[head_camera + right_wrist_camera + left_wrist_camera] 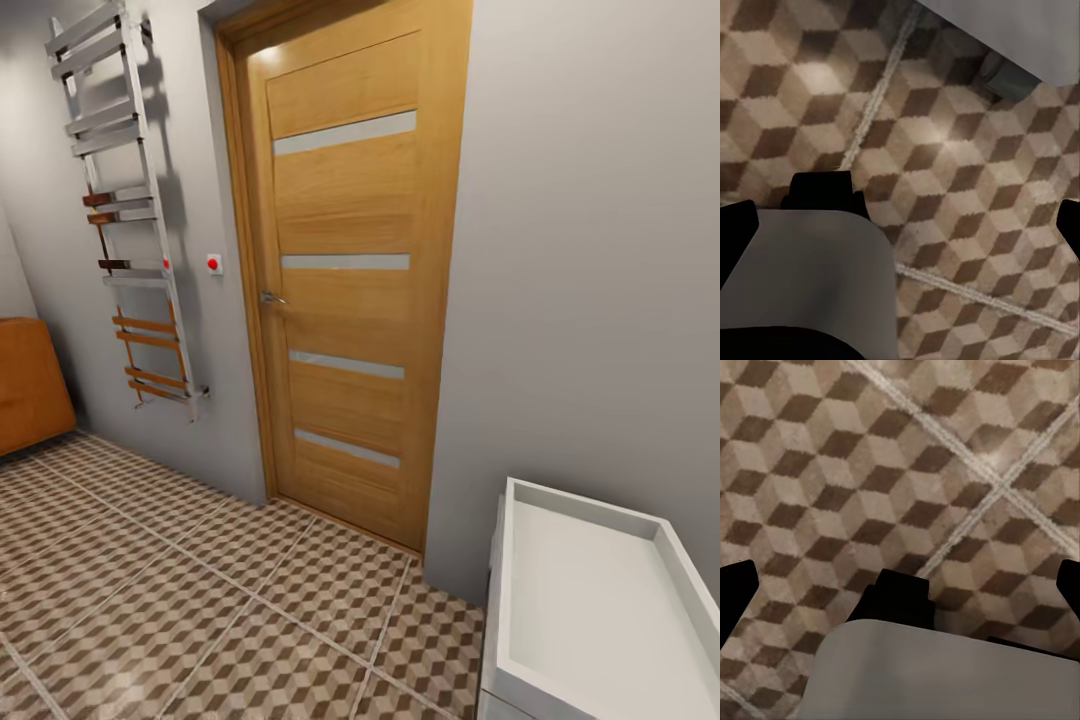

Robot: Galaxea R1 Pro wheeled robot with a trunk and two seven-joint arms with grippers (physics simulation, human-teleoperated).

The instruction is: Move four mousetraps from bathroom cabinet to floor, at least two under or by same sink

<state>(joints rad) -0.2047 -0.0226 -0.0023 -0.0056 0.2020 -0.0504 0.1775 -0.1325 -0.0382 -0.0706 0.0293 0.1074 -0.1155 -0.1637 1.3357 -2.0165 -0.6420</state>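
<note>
The mousetraps are out of view. An orange-brown end of the cabinet [28,385] juts in at the far left of the head view, against the grey wall. The cube-patterned bathroom floor [200,600] spreads across the foreground. In the left wrist view my left gripper [900,585] hangs open over bare tiles [870,472], its dark fingertips [736,589] wide apart. My right gripper [900,225] is open too, above the tiles [967,172], with nothing between its fingers [1069,225].
A shut wooden door [345,270] with frosted strips faces me. A chrome towel ladder [125,210] hangs on the wall to its left. A white basin unit [560,640] stands at the lower right; its pale edge [1020,37] crosses a corner of the right wrist view.
</note>
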